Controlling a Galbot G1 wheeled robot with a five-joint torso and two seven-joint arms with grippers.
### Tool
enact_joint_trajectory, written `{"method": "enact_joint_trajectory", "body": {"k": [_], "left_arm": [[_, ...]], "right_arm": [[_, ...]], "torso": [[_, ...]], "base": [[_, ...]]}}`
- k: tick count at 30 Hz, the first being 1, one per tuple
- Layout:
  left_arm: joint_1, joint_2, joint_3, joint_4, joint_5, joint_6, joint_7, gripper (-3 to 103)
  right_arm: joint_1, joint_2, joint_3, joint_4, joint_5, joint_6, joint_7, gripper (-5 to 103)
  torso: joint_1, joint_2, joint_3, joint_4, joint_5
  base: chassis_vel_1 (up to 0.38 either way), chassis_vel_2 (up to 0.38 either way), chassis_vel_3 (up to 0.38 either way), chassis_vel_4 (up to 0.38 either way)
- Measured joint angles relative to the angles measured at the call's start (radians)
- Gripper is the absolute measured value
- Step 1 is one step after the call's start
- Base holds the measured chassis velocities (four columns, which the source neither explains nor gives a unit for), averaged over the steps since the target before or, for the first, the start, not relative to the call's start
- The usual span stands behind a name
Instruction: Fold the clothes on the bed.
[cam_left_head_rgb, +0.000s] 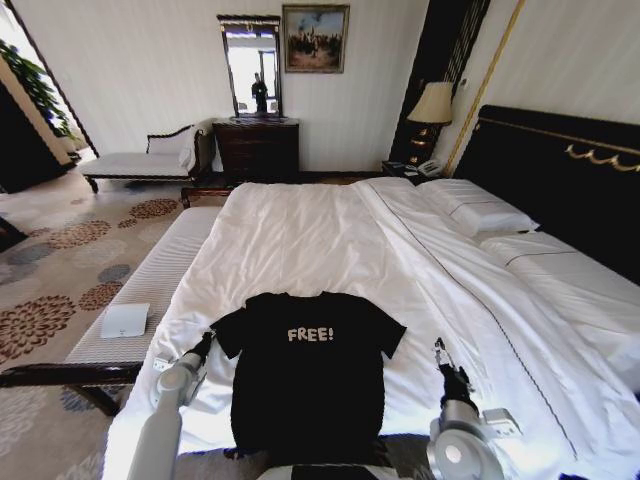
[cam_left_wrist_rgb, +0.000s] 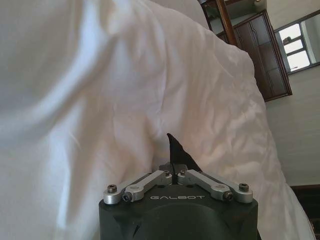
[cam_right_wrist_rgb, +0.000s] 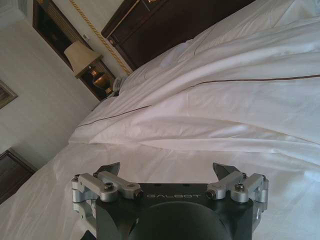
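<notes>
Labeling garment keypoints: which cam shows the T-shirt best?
Head view: the whole T-shirt lies flat on the bed, lettering readable. Left wrist view gives a black sliver at the left hand. Right wrist view: bedding.

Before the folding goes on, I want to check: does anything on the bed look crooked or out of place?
Nothing stands out. The black T-shirt lies flat and face up on the bed. The left gripper is shut on its sleeve; the right gripper is open beside it.

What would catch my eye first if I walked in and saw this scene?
Probably the black T-shirt with white "FREE!" lettering, spread flat near the foot of the big white bed. The left gripper sits at its sleeve, shut on the fabric, while the right gripper hovers open over bare sheet beside the shirt.
</notes>
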Motion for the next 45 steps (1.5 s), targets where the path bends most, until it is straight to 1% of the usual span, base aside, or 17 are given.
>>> {"method": "enact_joint_trajectory", "body": {"k": [7,14,15,16,19,20,21,22,24,27,31,34,38,39,41,45], "left_arm": [[-0.001,0.031,-0.018,0.014,0.0,-0.006,0.008,0],[-0.019,0.034,-0.019,0.027,0.005,-0.016,0.02,0],[-0.021,0.034,-0.019,0.028,0.008,-0.022,0.028,0],[-0.022,0.034,-0.019,0.028,0.018,-0.038,0.061,0],[-0.015,0.034,-0.016,0.019,0.029,-0.063,0.124,0],[-0.015,0.034,-0.016,0.019,0.029,-0.063,0.124,0],[-0.013,0.033,-0.015,0.017,0.032,-0.068,0.137,0],[-0.01,0.029,-0.011,0.016,0.051,-0.078,0.162,0],[-0.007,0.023,-0.003,0.023,0.092,-0.095,0.193,0],[-0.006,0.017,0.003,0.035,0.115,-0.105,0.201,0],[-0.009,0.007,0.006,0.058,0.125,-0.106,0.184,0],[-0.019,-0.007,0.005,0.085,0.127,-0.106,0.156,0],[-0.028,-0.015,0.003,0.099,0.129,-0.107,0.149,-1],[-0.033,-0.018,0.001,0.106,0.132,-0.107,0.148,10],[-0.037,-0.019,0.001,0.111,0.135,-0.108,0.148,10],[-0.046,-0.021,-0.001,0.118,0.139,-0.109,0.142,31]], "right_arm": [[0.0,0.005,-0.003,-0.005,-0.004,0.0,0.0,100],[0.0,0.006,-0.005,-0.007,-0.007,0.0,0.0,100],[0.0,0.006,-0.005,-0.007,-0.007,0.0,0.0,100],[0.0,0.006,-0.004,-0.008,-0.007,0.0,0.0,100],[0.001,0.003,-0.003,-0.011,-0.006,0.0,0.0,100],[0.001,0.003,-0.003,-0.011,-0.006,0.0,0.0,100],[0.003,0.001,-0.003,-0.013,-0.006,0.0,0.0,100],[0.006,-0.001,-0.003,-0.016,-0.005,-0.001,0.0,100],[0.012,-0.006,-0.003,-0.021,-0.003,-0.002,0.0,100],[0.017,-0.011,-0.003,-0.026,0.0,-0.003,0.001,100],[0.024,-0.02,-0.003,-0.035,0.002,-0.003,0.002,100],[0.029,-0.032,-0.003,-0.042,0.008,-0.004,0.002,100],[0.033,-0.039,-0.003,-0.048,0.011,-0.004,0.002,100],[0.036,-0.042,-0.004,-0.052,0.012,-0.004,0.002,100],[0.037,-0.043,-0.005,-0.054,0.013,-0.004,0.002,100],[0.04,-0.048,-0.008,-0.058,0.015,-0.004,0.003,100]], "torso": [[0.0,0.0,0.0,-0.0001,0.0001],[0.0,0.0,0.0,-0.0001,0.0],[0.0,0.0,0.0,-0.0002,0.0],[0.0,0.0,0.0,-0.0002,0.0001],[0.0,0.0,0.0,-0.0002,0.0001],[0.0,0.0,0.0,-0.0002,0.0001],[0.0,0.0,0.0,-0.0001,0.0002],[0.0,0.0,0.0,0.0,0.0002],[0.0,0.0,0.0,-0.0001,0.0002],[0.0,0.0,0.0,0.0,0.0001],[0.0,0.0,0.0,0.0,0.0002],[0.0,0.0,0.0,0.0,0.0002],[0.0,0.0,0.0,0.0,0.0002],[0.0,0.0,0.0,0.0,0.0003],[0.0,0.0,0.0,0.0,0.0002],[0.0,0.0,0.0,0.0,0.0002]], "base": [[0.0,0.0,0.0,0.0],[0.0,0.0,0.0,0.0],[0.0,0.0,0.0,0.0],[0.0,0.0,0.0,0.0],[0.0,0.0,0.0,0.0],[0.0,0.0,0.0,0.0],[0.0,0.0,0.0,0.0],[0.0,0.0,0.0,0.0],[0.0,0.0,0.0,0.0],[0.0,0.0,0.0,0.0],[0.0,0.0,0.0,0.0],[0.0,0.0,0.0,0.0],[0.0,0.0,0.0,0.0],[0.0,0.0,0.0,0.0],[0.0,0.0,0.0,0.0],[0.0,0.0,0.0,0.0]]}}
